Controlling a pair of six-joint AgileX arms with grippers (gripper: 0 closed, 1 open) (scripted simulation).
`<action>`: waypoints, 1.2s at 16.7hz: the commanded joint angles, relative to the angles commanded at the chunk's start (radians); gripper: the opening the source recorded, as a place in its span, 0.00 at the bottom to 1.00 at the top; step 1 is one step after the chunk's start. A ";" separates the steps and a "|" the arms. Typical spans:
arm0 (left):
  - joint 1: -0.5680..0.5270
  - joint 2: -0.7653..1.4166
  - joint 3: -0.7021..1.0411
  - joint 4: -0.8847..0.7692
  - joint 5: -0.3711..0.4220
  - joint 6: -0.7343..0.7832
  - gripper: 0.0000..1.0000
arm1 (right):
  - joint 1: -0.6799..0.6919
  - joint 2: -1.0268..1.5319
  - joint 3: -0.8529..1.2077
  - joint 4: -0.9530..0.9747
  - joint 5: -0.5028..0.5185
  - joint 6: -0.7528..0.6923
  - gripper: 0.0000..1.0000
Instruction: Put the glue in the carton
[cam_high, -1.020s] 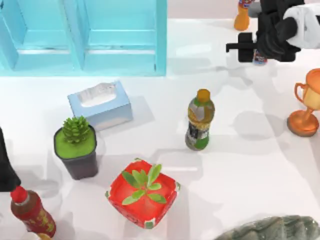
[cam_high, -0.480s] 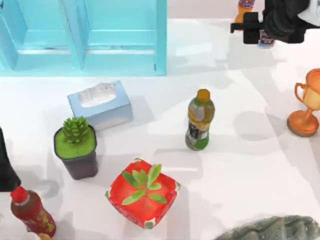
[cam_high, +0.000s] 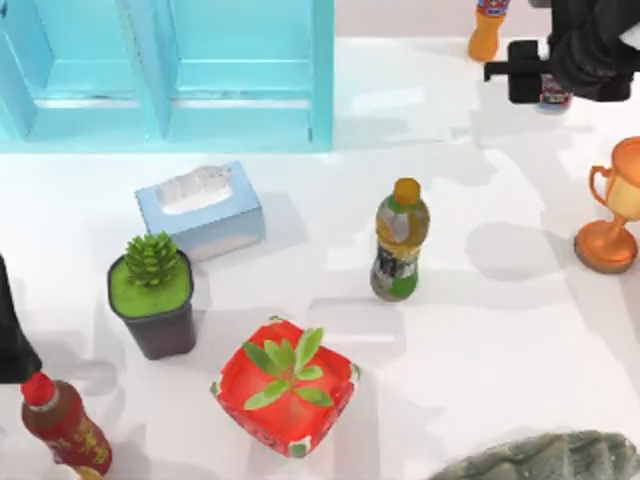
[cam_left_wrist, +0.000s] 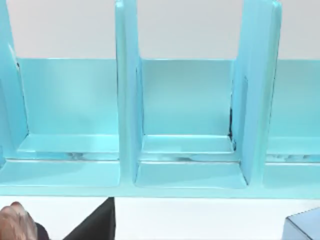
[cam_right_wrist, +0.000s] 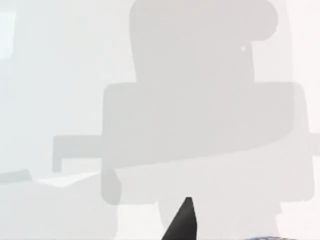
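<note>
From above, the right gripper (cam_high: 560, 75) sits at the table's (cam_high: 500, 330) far right corner, a dark mass over the glue (cam_high: 553, 96). Only the glue's lower body with its blue-and-red label peeks out beneath the gripper; the cap is hidden, so which way it points cannot be told, though the bottle seems to stand with its long axis roughly upright. Whether the fingers have closed on it cannot be told. Just left of it stands an orange bottle (cam_high: 487, 30). The blue carton (cam_high: 322, 75) spans the far left, its compartments open toward the table. Nearer lie a tissue box (cam_high: 200, 210), a spiky plant in a dark pot (cam_high: 152, 295), a red planter (cam_high: 285, 388), a green drink bottle (cam_high: 400, 240) upright, and a bronze trophy (cam_high: 612, 215) at the right edge. A red-capped sauce bottle (cam_high: 58, 420) stands at the near left, beside the left arm (cam_high: 10, 340), parked at the left edge.

The left wrist view faces the carton's (cam_left_wrist: 185, 150) compartments, with a corner of the tissue box (cam_left_wrist: 302, 227).

The right wrist view looks on pale table surface (cam_right_wrist: 60, 75) crossed by a blocky shadow, with a dark fingertip (cam_right_wrist: 182, 222) at the edge.
</note>
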 joint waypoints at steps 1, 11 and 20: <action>0.000 0.000 0.000 0.000 0.000 0.000 1.00 | -0.029 -0.021 -0.031 -0.007 -0.017 -0.021 0.00; 0.000 0.000 0.000 0.000 0.000 0.000 1.00 | -0.502 -0.516 -0.490 -0.011 -0.313 -0.404 0.00; 0.000 0.000 0.000 0.000 0.000 0.000 1.00 | -0.845 -0.892 -0.876 -0.026 -0.526 -0.679 0.00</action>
